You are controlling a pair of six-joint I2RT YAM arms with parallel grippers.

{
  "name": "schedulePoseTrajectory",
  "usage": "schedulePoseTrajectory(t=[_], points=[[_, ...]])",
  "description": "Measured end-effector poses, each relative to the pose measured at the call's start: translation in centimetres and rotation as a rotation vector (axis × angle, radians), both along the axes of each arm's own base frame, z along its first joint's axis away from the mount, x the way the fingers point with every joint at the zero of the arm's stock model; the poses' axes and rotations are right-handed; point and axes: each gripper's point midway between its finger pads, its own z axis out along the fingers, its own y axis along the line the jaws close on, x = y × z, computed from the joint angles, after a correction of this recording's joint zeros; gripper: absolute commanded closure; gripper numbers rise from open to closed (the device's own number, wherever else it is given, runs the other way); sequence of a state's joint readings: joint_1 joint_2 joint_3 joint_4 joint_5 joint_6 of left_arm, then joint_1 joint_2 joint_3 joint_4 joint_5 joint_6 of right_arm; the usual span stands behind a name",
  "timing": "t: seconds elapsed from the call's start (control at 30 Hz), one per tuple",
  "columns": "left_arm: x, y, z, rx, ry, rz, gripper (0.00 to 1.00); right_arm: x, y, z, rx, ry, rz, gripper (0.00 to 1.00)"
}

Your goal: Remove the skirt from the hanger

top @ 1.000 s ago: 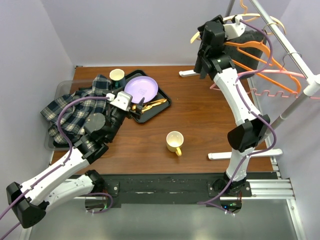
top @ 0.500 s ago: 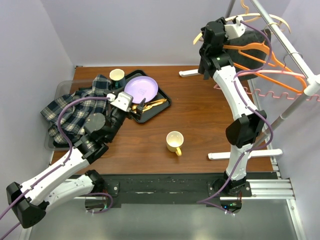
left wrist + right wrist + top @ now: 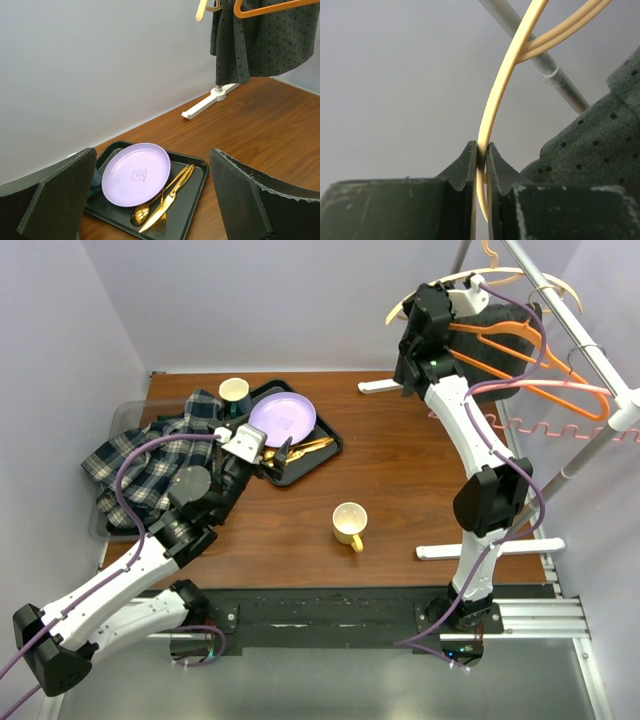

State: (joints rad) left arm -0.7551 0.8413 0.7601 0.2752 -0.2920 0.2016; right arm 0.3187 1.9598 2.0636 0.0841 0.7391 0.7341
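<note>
Skirt point(image 3: 590, 145) hung off the rail point(image 3: 555, 75) at far right, lying just right of the right gripper point(image 3: 481, 150), whose jaws were clenched on the cream hanger point(image 3: 502, 85), its thin arm running upward, while the left gripper point(image 3: 152, 160) sat well apart over the left bench, jaws released.

The right pincer point(image 3: 481, 156) has moved a little up and back, and it has pinched shut on the cream hanger point(image 3: 502, 80).
</note>
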Motion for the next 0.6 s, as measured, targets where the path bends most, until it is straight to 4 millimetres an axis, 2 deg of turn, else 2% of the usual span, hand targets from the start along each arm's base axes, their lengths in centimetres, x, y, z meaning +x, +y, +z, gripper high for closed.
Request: schedulePoseTrajectory(t=[0.27,0.6], points=[[0.0,0.0,0.0,0.0,0.0,-0.001,0.0,0.0,0.0,-0.1,-0.025,-0.004,0.0,1.0],[0.0,0.0,0.0,0.0,0.0,-0.002,0.0,-0.1,0.1,1.1,-0.08,-0.035,0.008,1.0]])
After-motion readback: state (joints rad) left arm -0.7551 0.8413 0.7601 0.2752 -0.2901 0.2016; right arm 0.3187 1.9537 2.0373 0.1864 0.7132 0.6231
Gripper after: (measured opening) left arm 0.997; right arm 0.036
